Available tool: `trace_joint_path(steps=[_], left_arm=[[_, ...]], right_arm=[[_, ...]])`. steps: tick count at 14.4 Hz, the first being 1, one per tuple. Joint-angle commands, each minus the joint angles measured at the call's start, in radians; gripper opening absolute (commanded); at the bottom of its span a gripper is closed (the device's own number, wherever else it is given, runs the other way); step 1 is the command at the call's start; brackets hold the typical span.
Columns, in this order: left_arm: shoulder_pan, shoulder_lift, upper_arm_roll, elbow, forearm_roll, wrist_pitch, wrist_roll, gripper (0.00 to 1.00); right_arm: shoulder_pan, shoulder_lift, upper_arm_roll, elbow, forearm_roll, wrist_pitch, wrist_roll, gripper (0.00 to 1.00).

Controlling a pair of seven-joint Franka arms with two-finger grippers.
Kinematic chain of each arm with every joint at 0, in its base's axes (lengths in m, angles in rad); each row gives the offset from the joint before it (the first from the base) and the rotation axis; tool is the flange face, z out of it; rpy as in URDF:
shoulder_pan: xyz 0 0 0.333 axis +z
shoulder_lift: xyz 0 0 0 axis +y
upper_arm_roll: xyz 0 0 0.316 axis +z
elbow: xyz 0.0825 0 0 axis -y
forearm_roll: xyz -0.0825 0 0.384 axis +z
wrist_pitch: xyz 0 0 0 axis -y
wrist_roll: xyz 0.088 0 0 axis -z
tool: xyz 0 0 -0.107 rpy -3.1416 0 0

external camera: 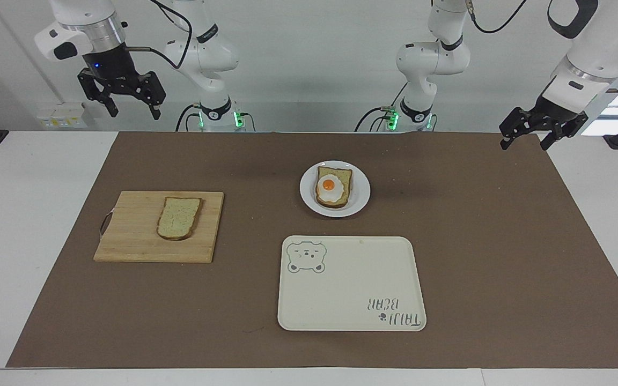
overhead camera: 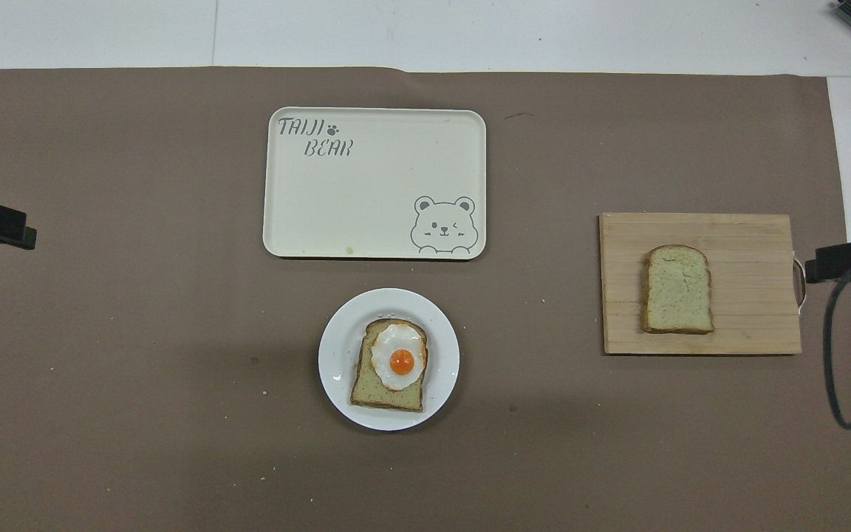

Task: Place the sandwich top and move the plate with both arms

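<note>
Brown paper mat, one, covering most of a white table.

Items as the facing view runs, from the right arm's end to the left arm's end:

1. Right gripper, black, two-fingered, one: raised beyond the board's handle, at the right arm's end of the mat, fingers spread, holding nothing.
2. Pale wooden cutting board with a metal handle, one, toward the right arm's end.
3. Sandwich top, a plain speckled bread slice with brown crust, one: lying flat on the board, untouched.
4. Small round glossy white plate, one, mid-table: carries a second bread slice topped with one fried egg, orange yolk up.
5. Cream rectangular tray with a bear drawing, one, just beside the plate and farther from the robots; nothing on it.
6. Left gripper, black, one: raised over the middle of the mat's side at the left arm's end, fingers parted, carrying nothing.

Counts: two grippers, two bread slices, one egg, one plate, one tray, one board.

Step in hand, as judged: none begun; both arms wait. The next move likely calls for the right gripper to descend on the board, pinch the sandwich top by its crust edges, and carry it over the egg.
</note>
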Motion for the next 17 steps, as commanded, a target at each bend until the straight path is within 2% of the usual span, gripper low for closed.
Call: trace_joint_path(steps=[1,17], left_arm=[[0.009,-0.007,-0.005,0.004,0.007,-0.019,0.003,1.0],[0.009,-0.007,-0.005,0.004,0.007,-0.019,0.003,1.0]], right_arm=[[-0.017,0.001,0.005,0.005,0.017,-0.006,-0.032,1.0],[-0.029,-0.006,0.005,-0.008,0.017,-0.006,-0.03,1.0]])
